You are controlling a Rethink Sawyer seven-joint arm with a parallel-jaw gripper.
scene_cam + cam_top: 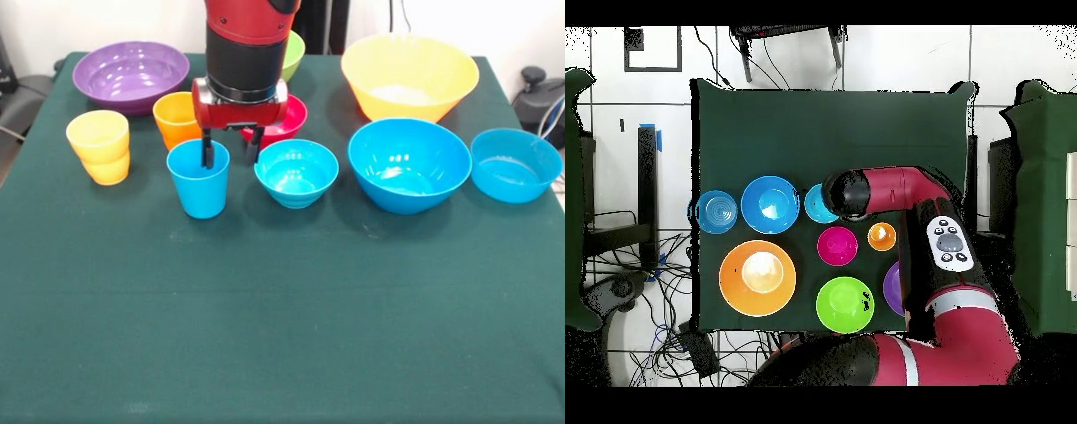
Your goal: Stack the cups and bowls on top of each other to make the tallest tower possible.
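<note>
Front view: gripper (230, 148) hangs w/ jaws spread apart, one finger down inside the glossy blue plastic cup (199, 179), the other outside its rim, btw the cup and the small blue plastic bowl (297, 172) just beside it. Not clenched on anything afaict. Right behind the arm sits the red plastic bowl (290, 119), mostly blocked, and the green plastic bowl (294, 53) only peeks out past the arm. Orange plastic cup (176, 117) is near the blue cup, yellow plastic cup (99, 146) further out to the side, round purple plastic bowl (131, 75) behind them. Big blue bowl (409, 164), mid blue bowl (516, 164) and the largest yellow-orange plastic bowl (410, 76) stand apart on the dark green tablecloth (282, 309). Nothing stacked yet.

Overhead: the arm covers the blue cup and part of the small blue bowl; purple bowl half hidden too. No readable writing anywhere.
</note>
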